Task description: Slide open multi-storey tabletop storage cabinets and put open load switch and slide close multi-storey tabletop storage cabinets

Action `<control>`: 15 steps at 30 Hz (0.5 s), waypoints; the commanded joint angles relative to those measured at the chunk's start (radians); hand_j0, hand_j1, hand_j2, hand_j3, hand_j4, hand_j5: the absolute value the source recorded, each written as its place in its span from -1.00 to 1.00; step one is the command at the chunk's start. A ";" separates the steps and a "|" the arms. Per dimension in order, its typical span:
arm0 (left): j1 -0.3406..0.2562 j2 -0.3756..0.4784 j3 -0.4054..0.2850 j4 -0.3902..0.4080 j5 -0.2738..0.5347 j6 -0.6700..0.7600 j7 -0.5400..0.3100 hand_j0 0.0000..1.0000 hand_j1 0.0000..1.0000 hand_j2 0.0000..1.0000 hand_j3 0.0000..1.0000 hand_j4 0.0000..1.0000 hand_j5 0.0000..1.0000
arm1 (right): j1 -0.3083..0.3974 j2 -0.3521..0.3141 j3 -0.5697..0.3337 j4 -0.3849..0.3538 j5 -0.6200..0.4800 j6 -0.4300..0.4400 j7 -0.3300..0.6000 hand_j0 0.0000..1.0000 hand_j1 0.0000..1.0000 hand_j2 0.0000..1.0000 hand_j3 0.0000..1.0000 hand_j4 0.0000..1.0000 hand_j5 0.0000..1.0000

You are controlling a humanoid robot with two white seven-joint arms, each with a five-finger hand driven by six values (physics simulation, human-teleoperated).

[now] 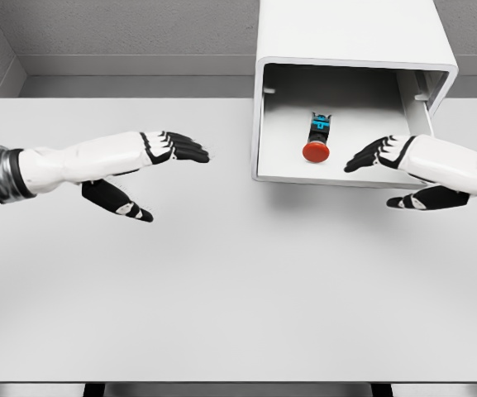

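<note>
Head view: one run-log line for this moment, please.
drawer: white cabinet drawer open | item: red-capped black switch inside | right hand open at drawer front | left hand open over table

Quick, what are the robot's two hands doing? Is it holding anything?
Left hand: open, holding nothing, above the table.
Right hand: open, holding nothing, at the open drawer beside the switch.

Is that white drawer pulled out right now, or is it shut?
Pulled out. The drawer sticks forward from the white cabinet, its inside in plain view, with the red-capped switch lying on its floor.
</note>
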 commanded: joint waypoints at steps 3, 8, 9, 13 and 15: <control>0.018 0.006 0.029 0.019 0.014 0.003 0.001 1.00 1.00 1.00 1.00 1.00 1.00 | -0.003 0.012 -0.012 0.029 -0.009 0.002 0.001 0.66 0.66 0.66 0.66 0.66 0.66; 0.046 -0.019 0.072 0.065 0.018 0.003 0.001 1.00 1.00 1.00 1.00 1.00 1.00 | -0.014 0.018 -0.015 0.053 -0.004 0.002 0.010 0.66 0.66 0.66 0.66 0.66 0.66; 0.048 -0.022 0.072 0.067 0.018 0.003 -0.001 1.00 1.00 1.00 1.00 1.00 1.00 | -0.015 0.024 -0.015 0.056 -0.001 0.002 0.015 0.66 0.66 0.66 0.66 0.66 0.66; 0.058 -0.020 0.074 0.068 0.017 0.003 0.001 1.00 1.00 1.00 1.00 1.00 1.00 | -0.021 0.043 -0.015 0.076 0.000 0.002 0.027 0.66 0.66 0.66 0.66 0.66 0.66; 0.058 -0.022 0.074 0.088 0.015 0.003 0.001 1.00 1.00 1.00 1.00 1.00 1.00 | -0.020 0.046 -0.013 0.087 0.002 0.002 0.028 0.66 0.66 0.66 0.66 0.66 0.66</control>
